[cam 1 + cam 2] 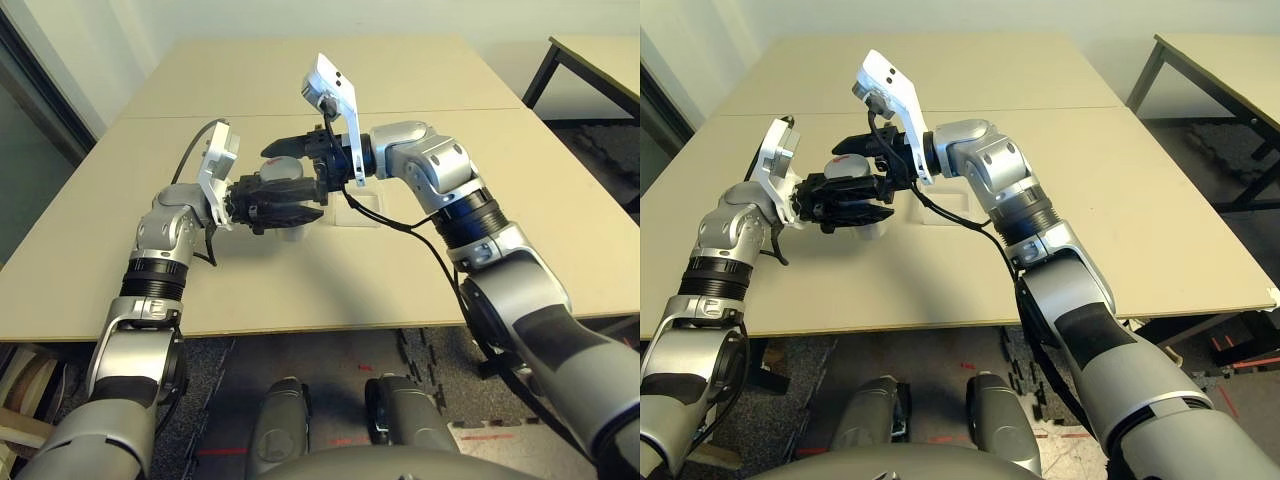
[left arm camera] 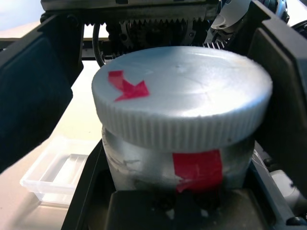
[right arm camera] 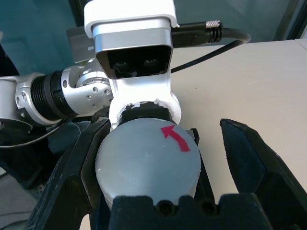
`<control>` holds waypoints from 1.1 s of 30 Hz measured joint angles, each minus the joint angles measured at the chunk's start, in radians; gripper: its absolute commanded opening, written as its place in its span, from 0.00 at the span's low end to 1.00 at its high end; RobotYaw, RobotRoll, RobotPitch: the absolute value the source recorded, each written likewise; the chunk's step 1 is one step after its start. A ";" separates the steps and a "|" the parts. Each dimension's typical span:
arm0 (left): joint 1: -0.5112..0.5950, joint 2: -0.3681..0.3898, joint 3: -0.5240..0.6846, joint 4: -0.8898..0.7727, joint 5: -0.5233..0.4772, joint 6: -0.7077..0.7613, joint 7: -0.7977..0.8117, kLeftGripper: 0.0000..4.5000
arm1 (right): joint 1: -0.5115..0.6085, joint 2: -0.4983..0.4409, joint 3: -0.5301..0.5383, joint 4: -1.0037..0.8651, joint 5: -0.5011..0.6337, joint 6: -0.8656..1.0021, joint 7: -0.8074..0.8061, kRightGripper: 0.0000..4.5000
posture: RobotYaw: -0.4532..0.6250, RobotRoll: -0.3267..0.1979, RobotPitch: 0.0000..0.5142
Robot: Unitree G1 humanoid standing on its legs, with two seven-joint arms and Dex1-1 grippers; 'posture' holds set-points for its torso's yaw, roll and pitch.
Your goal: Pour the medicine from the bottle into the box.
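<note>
Here, left end effector (image 2: 177,167) shut on bottle (image 2: 192,167).

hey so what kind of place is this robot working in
Probably a robotics lab or workshop: a large bare-topped table, dark floor mats with jigsaw edges, and a second plain table beside it.

Silver robot arms reaching forward and inward, left tool (image 1: 283,203) closed, right tool (image 1: 290,147) spread open just beside it, both wrists bent toward each other
</note>
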 measured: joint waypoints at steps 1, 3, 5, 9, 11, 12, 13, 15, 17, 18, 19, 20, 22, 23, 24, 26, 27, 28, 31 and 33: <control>0.000 0.001 0.001 0.000 0.000 0.001 0.002 0.59 | 0.000 -0.001 -0.004 0.000 0.002 0.003 0.000 1.00 | 0.36 0.62 0.07; 0.000 0.002 0.001 0.000 0.000 0.001 0.003 0.59 | 0.000 -0.004 -0.008 0.000 0.010 0.012 0.000 1.00 | 0.36 0.62 0.07; 0.001 0.002 0.001 0.000 0.000 0.002 0.005 0.59 | 0.000 -0.013 -0.015 0.000 0.018 0.018 -0.001 1.00 | 0.36 0.62 0.07; 0.003 0.003 0.001 0.000 0.000 0.004 0.014 0.59 | 0.000 -0.035 -0.022 -0.004 0.035 0.033 -0.001 1.00 | 0.36 0.62 0.07; 0.003 0.003 0.001 0.000 0.000 0.004 0.014 0.59 | 0.001 -0.044 -0.022 -0.009 0.043 0.042 -0.001 1.00 | 0.35 0.62 0.07; 0.003 0.002 0.001 0.000 0.000 0.004 0.014 0.59 | 0.003 -0.048 -0.022 -0.014 0.048 0.045 -0.001 1.00 | 0.35 0.62 0.07; 0.003 0.002 0.001 0.000 0.000 0.004 0.014 0.59 | 0.007 -0.056 -0.023 -0.025 0.053 0.050 -0.001 1.00 | 0.35 0.62 0.07; 0.004 0.003 0.001 0.001 0.000 0.004 0.013 0.59 | 0.014 -0.078 -0.037 -0.049 0.061 0.057 -0.001 1.00 | 0.35 0.62 0.07; 0.004 0.004 0.001 0.001 0.000 0.002 0.002 0.59 | 0.021 -0.107 -0.062 -0.062 0.062 0.065 -0.010 1.00 | 0.35 0.62 0.06; 0.004 0.004 0.001 0.001 0.000 0.001 0.000 0.59 | 0.030 -0.116 -0.072 -0.073 0.063 0.069 -0.011 1.00 | 0.35 0.62 0.06; 0.004 0.004 0.001 0.002 0.000 0.001 0.000 0.59 | 0.035 -0.117 -0.076 -0.078 0.064 0.072 -0.011 1.00 | 0.35 0.62 0.06; 0.004 0.003 0.001 0.002 0.000 0.000 -0.001 0.59 | 0.039 -0.116 -0.078 -0.083 0.069 0.078 -0.010 1.00 | 0.35 0.62 0.06; 0.004 0.002 0.001 0.003 0.000 -0.001 -0.004 0.59 | 0.045 -0.117 -0.080 -0.098 0.075 0.086 -0.007 1.00 | 0.35 0.62 0.06; 0.004 0.002 0.001 0.003 0.000 -0.002 -0.005 0.59 | 0.046 -0.117 -0.080 -0.105 0.079 0.088 -0.003 1.00 | 0.35 0.62 0.06; 0.004 0.002 0.001 0.003 0.000 -0.003 -0.006 0.59 | 0.049 -0.117 -0.080 -0.115 0.082 0.091 -0.001 1.00 | 0.35 0.62 0.06; 0.004 0.002 0.001 0.003 0.000 -0.006 -0.006 0.59 | 0.051 -0.116 -0.080 -0.127 0.086 0.096 0.003 1.00 | 0.35 0.62 0.06; 0.004 0.002 0.001 0.004 0.000 -0.006 -0.006 0.59 | 0.052 -0.116 -0.080 -0.129 0.086 0.097 0.003 1.00 | 0.35 0.62 0.06; 0.004 0.002 0.001 0.004 0.000 -0.007 -0.006 0.59 | 0.053 -0.116 -0.080 -0.130 0.086 0.098 0.003 1.00 | 0.35 0.62 0.06; 0.004 0.002 0.001 0.006 0.000 -0.008 -0.006 0.59 | 0.056 -0.116 -0.080 -0.130 0.086 0.098 0.001 1.00 | 0.35 0.62 0.06; 0.004 0.003 0.001 0.008 0.000 -0.008 -0.006 0.59 | 0.056 -0.115 -0.080 -0.130 0.086 0.098 -0.001 1.00 | 0.35 0.62 0.06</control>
